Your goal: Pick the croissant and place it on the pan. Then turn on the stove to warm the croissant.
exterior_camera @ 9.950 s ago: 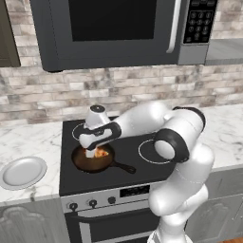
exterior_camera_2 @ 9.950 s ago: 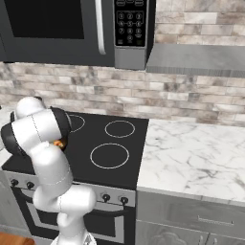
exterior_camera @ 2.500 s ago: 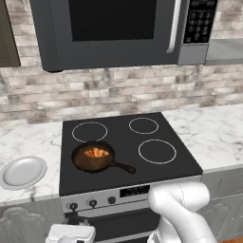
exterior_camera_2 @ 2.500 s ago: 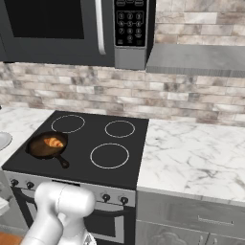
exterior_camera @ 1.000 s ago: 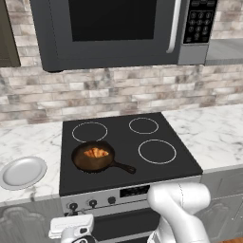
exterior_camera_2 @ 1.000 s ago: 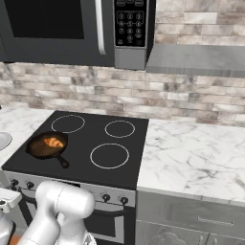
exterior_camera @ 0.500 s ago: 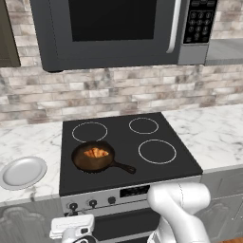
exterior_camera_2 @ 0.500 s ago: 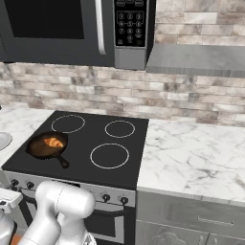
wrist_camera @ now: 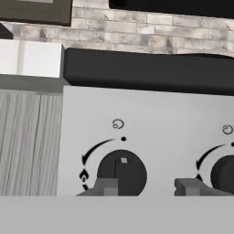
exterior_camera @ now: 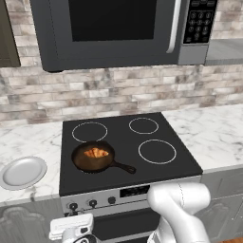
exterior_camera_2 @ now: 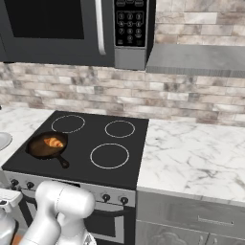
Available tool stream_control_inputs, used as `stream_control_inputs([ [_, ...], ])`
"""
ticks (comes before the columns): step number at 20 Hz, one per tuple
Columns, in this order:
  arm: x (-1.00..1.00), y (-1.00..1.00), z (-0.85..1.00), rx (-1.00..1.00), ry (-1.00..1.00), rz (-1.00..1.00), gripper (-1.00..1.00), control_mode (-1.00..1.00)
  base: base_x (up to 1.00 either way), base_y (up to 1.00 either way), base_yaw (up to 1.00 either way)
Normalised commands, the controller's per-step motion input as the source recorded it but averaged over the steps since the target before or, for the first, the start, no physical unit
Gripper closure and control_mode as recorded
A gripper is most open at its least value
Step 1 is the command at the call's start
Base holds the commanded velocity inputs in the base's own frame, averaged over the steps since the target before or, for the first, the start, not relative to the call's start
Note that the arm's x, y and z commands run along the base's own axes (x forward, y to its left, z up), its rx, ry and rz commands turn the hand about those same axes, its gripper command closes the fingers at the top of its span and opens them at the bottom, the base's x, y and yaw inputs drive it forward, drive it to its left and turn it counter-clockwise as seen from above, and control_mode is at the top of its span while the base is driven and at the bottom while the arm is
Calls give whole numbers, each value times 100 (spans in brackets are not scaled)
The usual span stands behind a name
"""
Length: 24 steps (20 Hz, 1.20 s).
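Croissant (exterior_camera: 96, 153) sits in pan (exterior_camera: 80, 161) (front-left burner); hand (wrist_camera: 146, 186) at knob (wrist_camera: 122, 174).

Small golden-orange ridged croissant (exterior_camera: 96, 153) lying inside round dark cast-iron pan (exterior_camera: 93, 157) on front-left burner of black glass stove (exterior_camera: 126, 147). Pale grey round plate (exterior_camera: 22, 172) on marble countertop (exterior_camera: 29, 144), left of stove.
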Motion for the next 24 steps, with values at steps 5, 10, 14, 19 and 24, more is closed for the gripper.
stream_control_inputs([
  [5,27,-8,7,0,0,8,-100,-100,0,0,0],
  [10,19,-2,21,0,0,6,-100,-100,0,0,0],
  [14,8,0,34,0,0,5,-100,-100,0,0,0],
  [19,2,0,38,0,0,4,-100,-100,0,0,0],
  [24,0,8,41,-5,0,2,-100,-100,0,0,0],
])
